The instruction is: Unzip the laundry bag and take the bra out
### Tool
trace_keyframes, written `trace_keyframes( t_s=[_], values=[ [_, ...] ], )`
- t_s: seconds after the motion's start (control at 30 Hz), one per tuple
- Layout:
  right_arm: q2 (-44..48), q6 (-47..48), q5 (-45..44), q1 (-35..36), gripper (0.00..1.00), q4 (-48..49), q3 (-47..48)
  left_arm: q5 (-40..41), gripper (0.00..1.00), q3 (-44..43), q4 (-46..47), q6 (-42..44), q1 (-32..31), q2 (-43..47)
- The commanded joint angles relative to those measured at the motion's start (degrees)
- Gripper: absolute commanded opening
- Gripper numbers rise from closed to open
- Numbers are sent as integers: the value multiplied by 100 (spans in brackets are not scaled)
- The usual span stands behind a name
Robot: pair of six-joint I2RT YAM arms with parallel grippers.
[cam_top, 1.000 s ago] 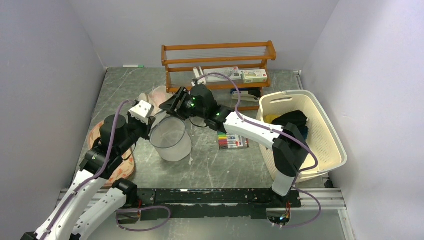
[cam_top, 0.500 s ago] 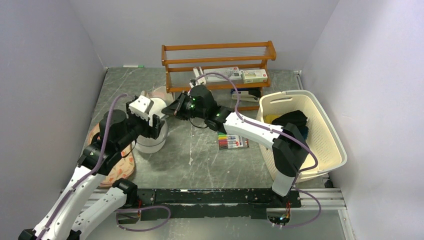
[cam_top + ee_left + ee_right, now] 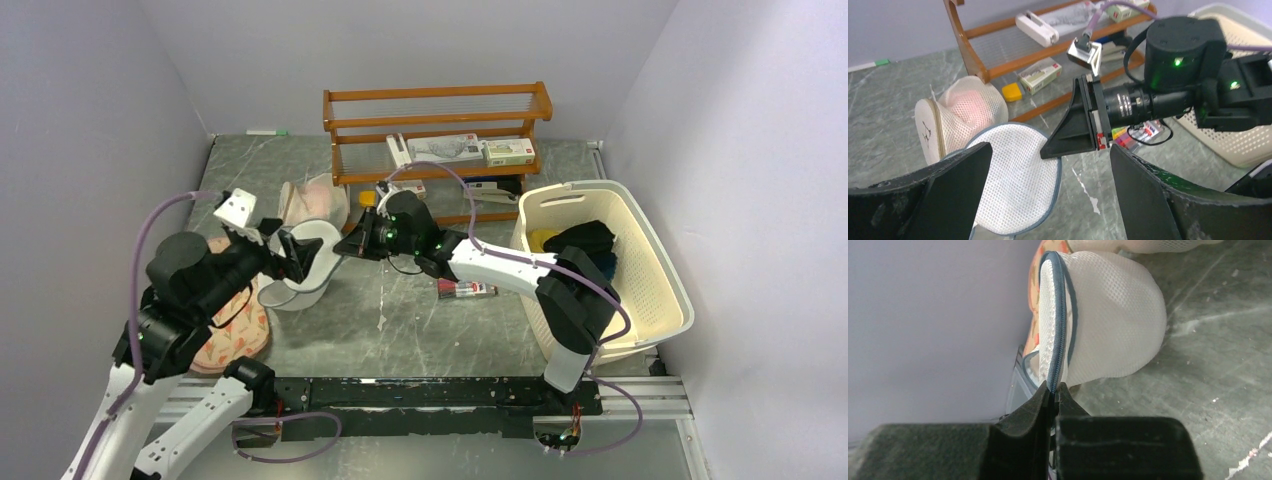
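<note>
Tabletop (image 3: 420, 330): wooden rack (image 3: 437, 97) behind laundry bag (image 3: 305, 262), basket (image 3: 660, 280) right.

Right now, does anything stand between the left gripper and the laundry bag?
Nothing visible does. The open left gripper looks straight onto the laundry bag, at its mesh face. The right gripper is shut on the bag's zipper rim, at its edge, not across the path.

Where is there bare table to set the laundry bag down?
Biggest free patch: table between the laundry bag, marker pack and front rail. Smaller one far left, between wall and shelf. Crowded: where right end effector pinches the bag beside left end effector, the pink pouch, and under the shelf.
</note>
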State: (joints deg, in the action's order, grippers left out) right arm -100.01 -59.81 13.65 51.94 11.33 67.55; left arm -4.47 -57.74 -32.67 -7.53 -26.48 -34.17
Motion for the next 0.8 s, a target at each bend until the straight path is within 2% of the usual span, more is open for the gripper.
trace_keyframes(
  t_s=[0.0, 0.2, 0.47, 0.63, 0.77],
  values=[
    [-18, 232, 459, 61, 0, 892, -74, 408, 99, -249, -9, -462, -33, 210],
    [-608, -56, 665, 140, 0, 1540, 192, 533, 100, -308, -37, -691, -33, 194],
    [-1513, -115, 347, 392, 0, 2069, 808, 466, 100, -190, 50, -904, -30, 138],
    [-1941, -17, 190, 457, 2, 1882, 1058, 466, 99, -229, -11, -962, -30, 79],
    [-1983, 158, 16, 487, 10, 1526, 1151, 537, 99, -213, -58, -1001, -33, 88]
  ],
)
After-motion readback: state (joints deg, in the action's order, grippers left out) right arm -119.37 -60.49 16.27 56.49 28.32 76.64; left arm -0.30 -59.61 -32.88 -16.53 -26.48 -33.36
